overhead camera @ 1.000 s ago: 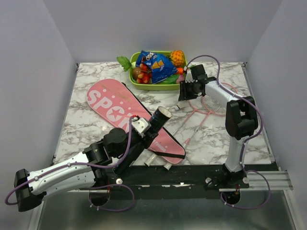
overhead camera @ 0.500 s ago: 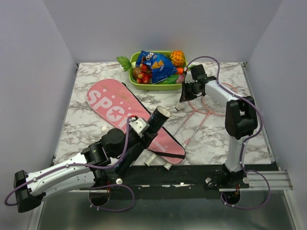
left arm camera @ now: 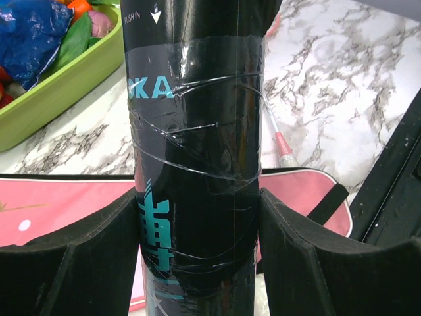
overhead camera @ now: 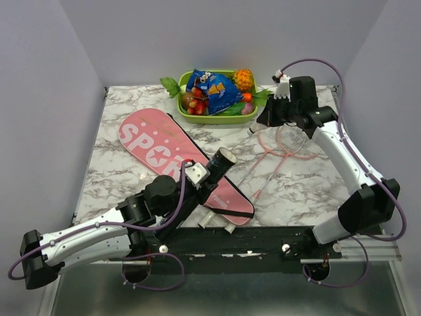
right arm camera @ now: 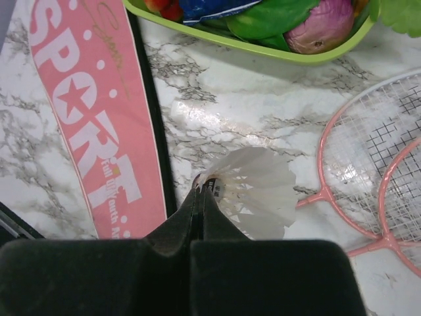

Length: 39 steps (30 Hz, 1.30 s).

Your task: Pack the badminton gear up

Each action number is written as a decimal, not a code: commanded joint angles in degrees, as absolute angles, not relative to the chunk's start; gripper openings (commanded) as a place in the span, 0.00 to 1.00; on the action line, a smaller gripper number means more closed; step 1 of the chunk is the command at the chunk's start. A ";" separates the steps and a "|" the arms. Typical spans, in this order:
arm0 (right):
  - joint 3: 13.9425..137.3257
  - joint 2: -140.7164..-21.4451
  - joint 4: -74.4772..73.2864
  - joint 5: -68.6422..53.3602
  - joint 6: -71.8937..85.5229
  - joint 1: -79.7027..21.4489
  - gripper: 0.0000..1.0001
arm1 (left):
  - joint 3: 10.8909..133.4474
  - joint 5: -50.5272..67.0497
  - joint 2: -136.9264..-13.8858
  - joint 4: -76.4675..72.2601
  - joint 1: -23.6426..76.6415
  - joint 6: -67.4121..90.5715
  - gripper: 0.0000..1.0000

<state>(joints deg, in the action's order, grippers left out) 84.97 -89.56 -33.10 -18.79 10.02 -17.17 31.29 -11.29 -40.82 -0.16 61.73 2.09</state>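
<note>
Up swung my right arm; my right fingers pinch a shuttlecock beside the rackets by its thin edge, so it could slip. My left fingers, spread, hug the tube.

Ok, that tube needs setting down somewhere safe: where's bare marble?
Bare: the left strip between the SPORT bag and the table edge, and the near-right marble beside the racket handles. Crowded: the far middle, where the green tray and racket heads sit close together.
</note>
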 commanded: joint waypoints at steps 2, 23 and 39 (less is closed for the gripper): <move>80.26 -80.70 -35.77 -20.73 9.06 -16.96 0.01 | 32.70 -8.88 -43.23 -1.05 62.23 0.35 0.00; 72.52 -61.52 -41.57 -47.37 11.69 -18.72 0.01 | 34.63 -3.34 -54.14 -9.57 62.31 -2.02 0.00; 70.74 -61.61 -38.66 -43.78 13.27 -21.09 0.01 | 33.93 -2.90 -52.65 -10.28 62.49 -1.50 0.00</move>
<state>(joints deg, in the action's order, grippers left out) 69.01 -61.80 -36.51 -45.74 13.52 -20.32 32.38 -5.06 -54.35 -4.62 62.00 -1.10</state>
